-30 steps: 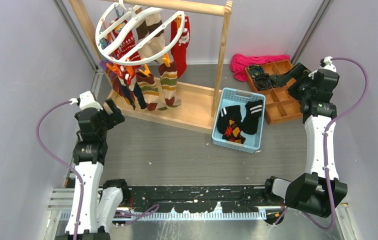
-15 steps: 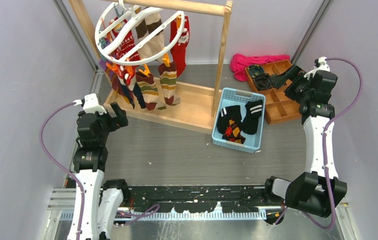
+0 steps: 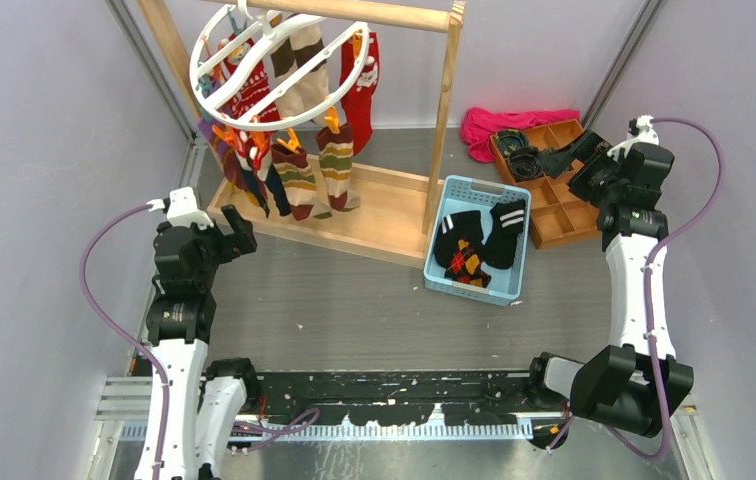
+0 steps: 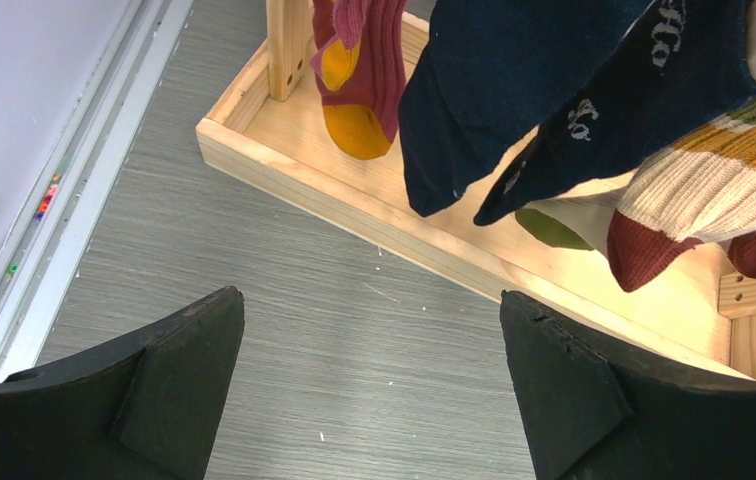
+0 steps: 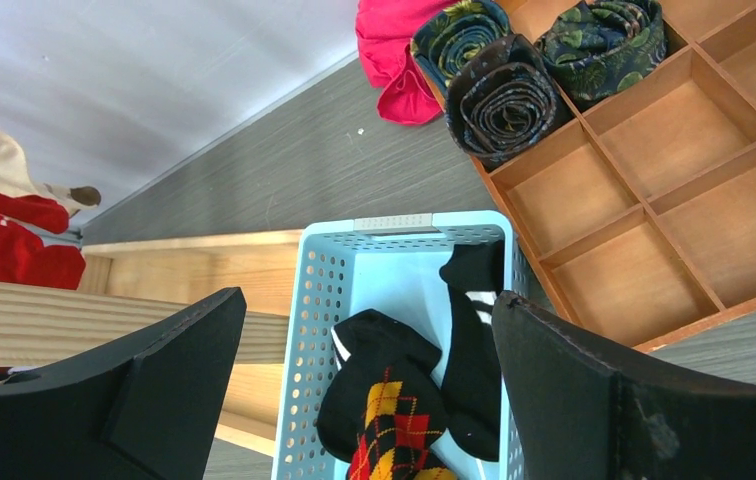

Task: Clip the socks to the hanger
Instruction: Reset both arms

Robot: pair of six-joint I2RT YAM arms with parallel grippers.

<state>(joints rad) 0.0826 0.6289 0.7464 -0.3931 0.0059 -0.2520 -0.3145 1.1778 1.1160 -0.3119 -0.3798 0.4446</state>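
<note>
Here, the left gripper point(image 4: 369, 320) is held with its fingers spread wide and nothing between them; just ahead of it the wooden rack's base point(image 4: 334, 205) is seen, with clipped socks point(image 4: 514, 110) dangling above it from the white hanger point(image 3: 365, 60). The right gripper point(image 5: 366, 320) is likewise spread and empty; below and ahead of it, loose dark socks point(image 5: 394, 400) are piled in the blue basket point(image 5: 394, 222).

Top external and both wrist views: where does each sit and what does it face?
Top external: overhead behind the bases, looking down; left arm and right arm show.
Left wrist: faces hung socks over the rack base; open fingers show.
Right wrist: faces blue basket and divided tray; open fingers show.
Shared: blue basket, in top and right wrist.
</note>
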